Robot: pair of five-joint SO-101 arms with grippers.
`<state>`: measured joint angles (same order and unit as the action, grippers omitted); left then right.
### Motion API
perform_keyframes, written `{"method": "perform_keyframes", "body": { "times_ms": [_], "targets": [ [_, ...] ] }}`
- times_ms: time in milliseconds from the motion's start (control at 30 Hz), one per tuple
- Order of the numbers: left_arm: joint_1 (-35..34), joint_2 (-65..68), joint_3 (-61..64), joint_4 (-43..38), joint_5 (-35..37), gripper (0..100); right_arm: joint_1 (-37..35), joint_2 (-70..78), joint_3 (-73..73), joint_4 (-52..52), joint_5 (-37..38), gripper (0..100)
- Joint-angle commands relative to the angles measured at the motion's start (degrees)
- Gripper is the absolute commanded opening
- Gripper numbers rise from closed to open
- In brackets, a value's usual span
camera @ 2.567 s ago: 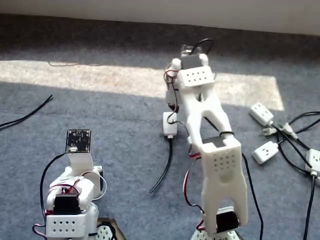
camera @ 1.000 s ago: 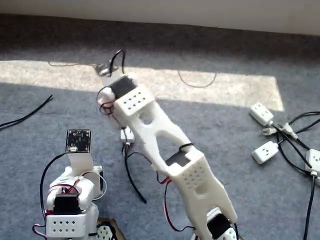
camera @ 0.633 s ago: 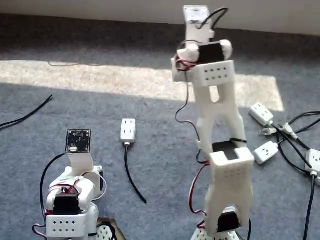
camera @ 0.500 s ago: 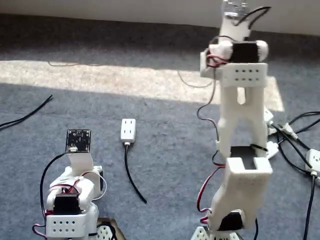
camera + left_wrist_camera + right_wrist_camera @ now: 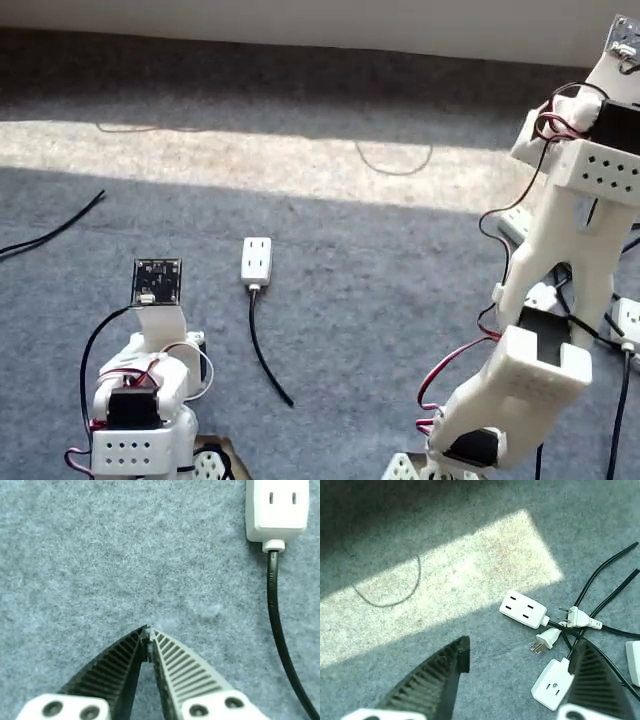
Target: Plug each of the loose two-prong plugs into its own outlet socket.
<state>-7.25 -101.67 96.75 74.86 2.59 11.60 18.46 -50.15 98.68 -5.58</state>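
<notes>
Wide open, the right gripper point(image 5: 522, 650) hangs over two light, likely slippery plugs point(image 5: 575, 616) lying by a white outlet point(image 5: 522, 609) on the carpet point(image 5: 445, 580), best pinched across their hard bodies; the left gripper point(image 5: 149, 632) is closed.

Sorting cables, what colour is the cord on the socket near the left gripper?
Black; the cord shows best in the left wrist view.

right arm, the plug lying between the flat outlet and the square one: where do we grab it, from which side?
Probably the white body of the plug, behind the prongs, with the right gripper coming straight down, jaws across its width. It lies flat on the carpet with its prongs aimed at open floor, so its sides look free. Its tail end is crowded by the second plug.
</notes>
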Motion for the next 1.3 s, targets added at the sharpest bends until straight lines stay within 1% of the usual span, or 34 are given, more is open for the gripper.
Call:
{"method": "perform_keyframes", "body": {
  "times_ms": [0, 67, 267, 567, 867, 1033, 1100, 1267],
  "targets": [
    [0.75, 0.04, 0.22, 0.00, -0.44, 1, -0.66, -6.20, -3.12, 2.24, 0.44, 31.3],
    [0.75, 0.04, 0.22, 0.00, -0.44, 1, -0.66, -7.78, -3.21, 1.54, 0.79, 31.3],
    [0.75, 0.04, 0.22, 0.00, -0.44, 1, -0.57, -11.30, -3.21, -5.93, 0.44, 31.3],
    [1.10, 0.04, 0.22, 0.00, -0.26, 1, -0.75, -12.18, -3.21, -14.46, 0.35, 31.3],
    [0.57, 0.04, 0.22, 0.18, -0.44, 1, -0.57, -16.92, -3.12, -12.97, 0.35, 31.3],
    [-2.42, 0.04, 0.13, 0.09, -0.18, 1, -0.22, -19.74, -2.77, -12.79, 0.62, 31.3],
    [0.13, 0.04, -0.22, 0.00, -0.09, 1, 0.40, -20.53, -2.68, -12.79, 0.44, 31.3],
    [13.76, 0.04, 0.22, 0.18, -0.44, 1, 0.66, -20.70, -2.68, -12.79, 0.44, 31.3]
  ]
}}
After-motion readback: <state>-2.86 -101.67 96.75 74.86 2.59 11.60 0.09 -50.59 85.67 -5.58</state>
